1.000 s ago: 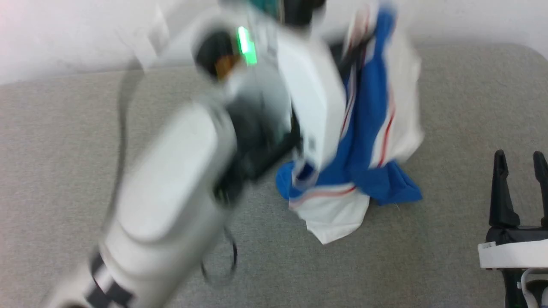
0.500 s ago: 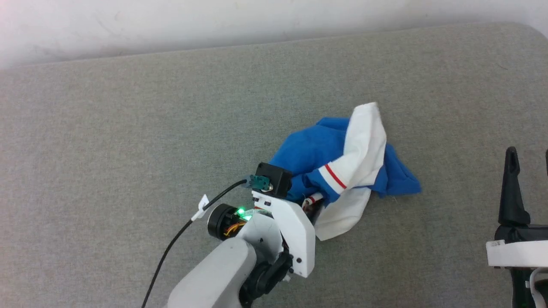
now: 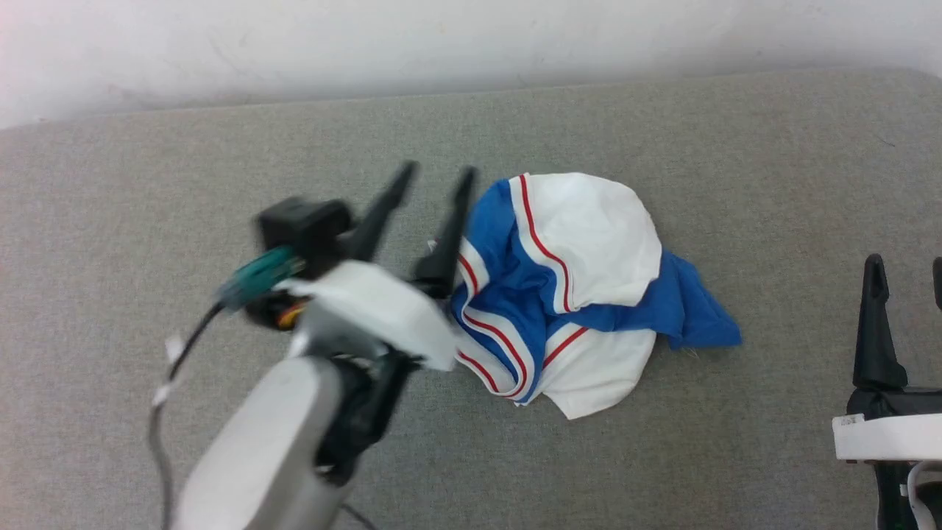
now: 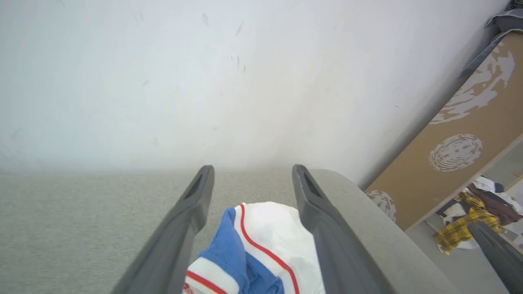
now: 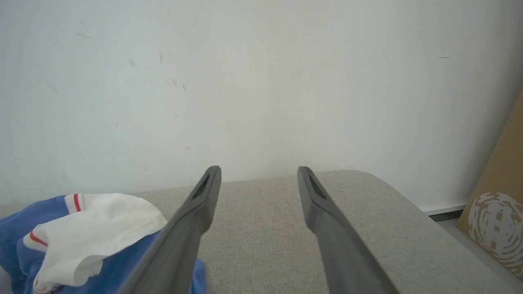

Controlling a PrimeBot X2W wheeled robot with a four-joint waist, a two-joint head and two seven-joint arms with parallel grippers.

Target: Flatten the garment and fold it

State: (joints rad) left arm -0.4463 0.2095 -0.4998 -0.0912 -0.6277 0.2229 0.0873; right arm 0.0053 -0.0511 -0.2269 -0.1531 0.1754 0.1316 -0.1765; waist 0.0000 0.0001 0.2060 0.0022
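You have the garment [image 3: 581, 294] crumpled in a heap on the grey bench [image 3: 736, 147], white and red-striped folds uppermost, your left pincer [image 3: 438, 171] spread wide, empty, just beside its left edge, your right pincer [image 3: 907, 261] wide, empty, well apart

Before me is a wide grey fabric surface [image 3: 147, 221] with a rounded corner, and its far edge meets a white wall [image 3: 441, 44]. On it lies a blue and white T-shirt [image 3: 567, 294] with red stripes. The T-shirt is crumpled in a heap, not flat, and lies well apart from the wall.
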